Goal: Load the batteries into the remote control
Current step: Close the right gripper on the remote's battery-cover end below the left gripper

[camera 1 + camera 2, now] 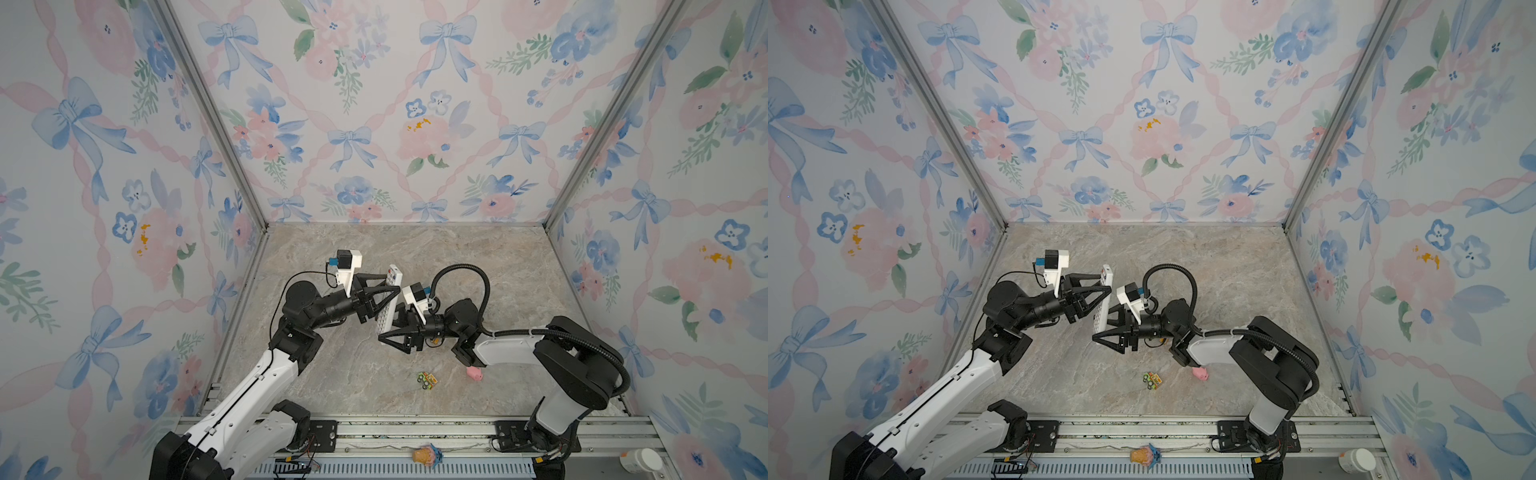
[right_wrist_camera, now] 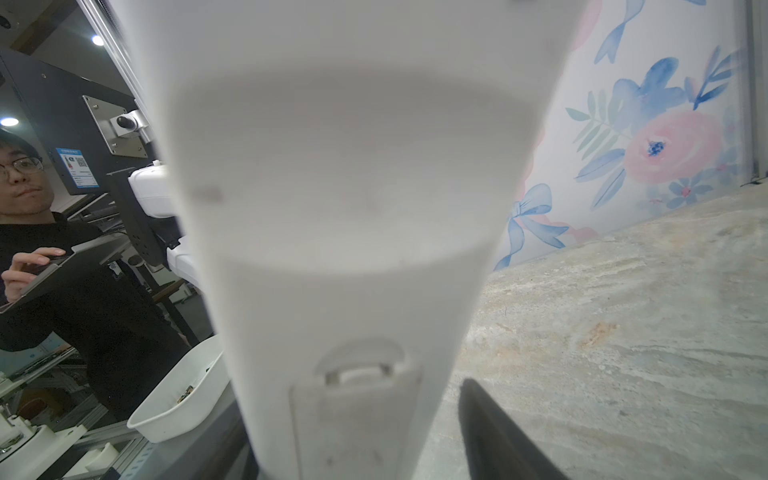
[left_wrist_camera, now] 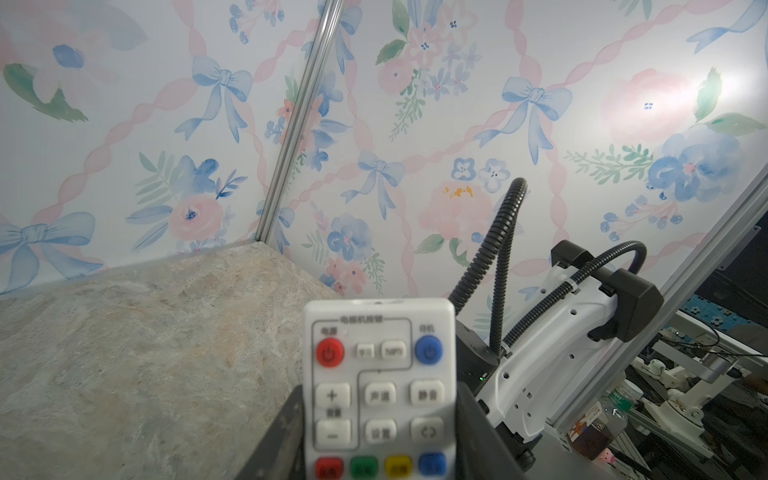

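Marble-look tabletop [image 1: 478, 257], floral walls [image 1: 374, 104] — left tool [image 1: 390, 283] grips the remote control [image 1: 385, 311]; right tool [image 1: 387, 324] straddles it, wide open.

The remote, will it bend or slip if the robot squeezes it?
Probably stiff: the remote control looks straight with the left gripper holding just one part. Its smooth white back may be slippery. Flat sides, so it likely won't roll.
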Robot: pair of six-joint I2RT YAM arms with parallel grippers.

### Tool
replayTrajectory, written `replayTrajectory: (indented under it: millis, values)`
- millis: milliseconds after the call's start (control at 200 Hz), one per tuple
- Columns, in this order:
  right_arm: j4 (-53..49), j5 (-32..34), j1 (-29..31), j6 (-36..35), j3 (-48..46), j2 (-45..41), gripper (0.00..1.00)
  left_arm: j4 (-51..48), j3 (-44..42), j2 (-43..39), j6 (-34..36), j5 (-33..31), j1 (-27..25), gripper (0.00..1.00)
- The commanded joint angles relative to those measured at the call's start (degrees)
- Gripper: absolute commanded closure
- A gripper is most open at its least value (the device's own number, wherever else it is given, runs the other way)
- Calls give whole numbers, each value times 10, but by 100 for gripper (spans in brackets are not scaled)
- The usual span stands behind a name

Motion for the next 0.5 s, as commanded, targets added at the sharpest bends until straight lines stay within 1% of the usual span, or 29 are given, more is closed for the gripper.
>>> replayTrajectory:
  millis: [0,275,425,440,490]
  values:
    - [42,-16,8,4,13,1,30,23,20,-5,-8,9,-1,78]
    - [42,-14,8,-2,3,-15,46,28,19,-4,-13,9,-1,79]
    - [42,-9,6,-5,-6,-15,53,28,17,-3,-13,4,-1,79]
    - [42,-8,7,-5,-6,-28,54,28,16,-3,-13,3,-1,79]
    - [42,-6,4,-5,-8,-34,58,28,16,-1,-12,0,-1,78]
